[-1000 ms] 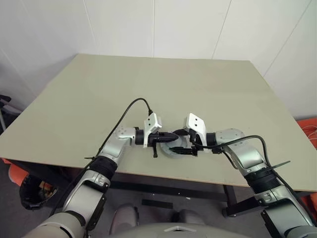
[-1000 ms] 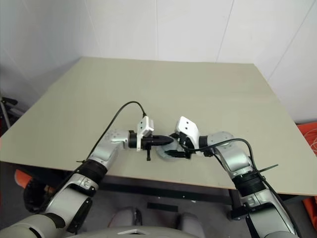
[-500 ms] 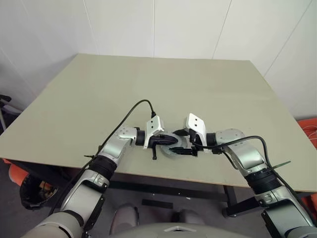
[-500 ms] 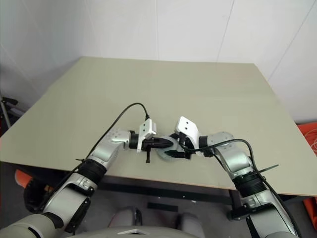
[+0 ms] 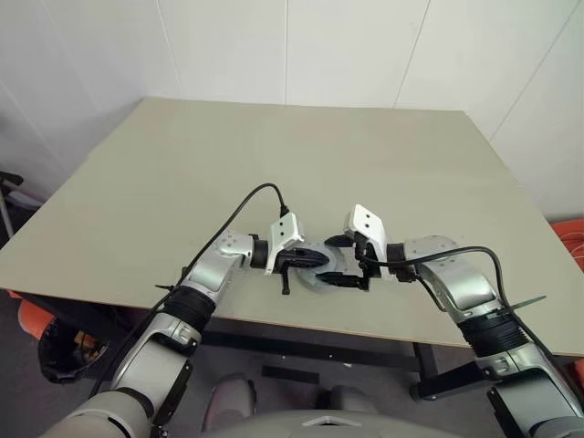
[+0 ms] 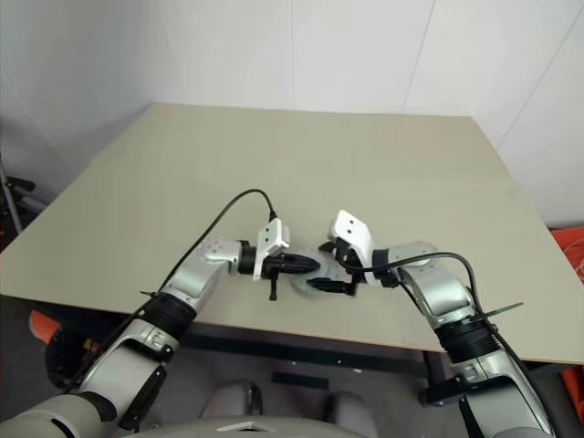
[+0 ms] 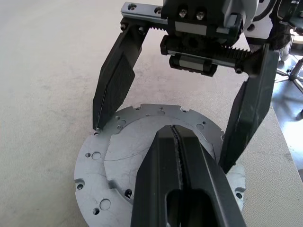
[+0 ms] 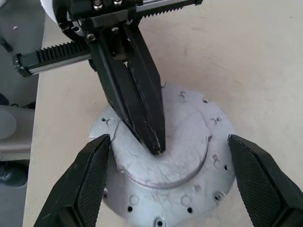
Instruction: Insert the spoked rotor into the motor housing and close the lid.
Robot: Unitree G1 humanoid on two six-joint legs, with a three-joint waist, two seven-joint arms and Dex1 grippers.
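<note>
Progress looks late, judging by how things lie: near the front edge of the table a grey round plate, which I take for the lid, lies flat between the two claws. Its raised middle step faces up and small holes ring its wider rim. I cannot tell what it rests on, so I cannot say whether the rotor is already in the housing beneath. If the lid is on the housing, what is left is to press it home and let go; if it lies on bare table, both the insertion and the closing remain.

The left claw is clenched, fingers together with nothing between them. Its tips bear on, or hang just over, the lid's raised middle, reaching in from the robot's left. The right claw is released and spread wide. One finger stands off each side of the rim, and neither clearly touches it.

The lid's flat face points straight up, so its axis stands upright. Being round, it has no long axis across the table. Beyond it the table runs bare to the wall.
</note>
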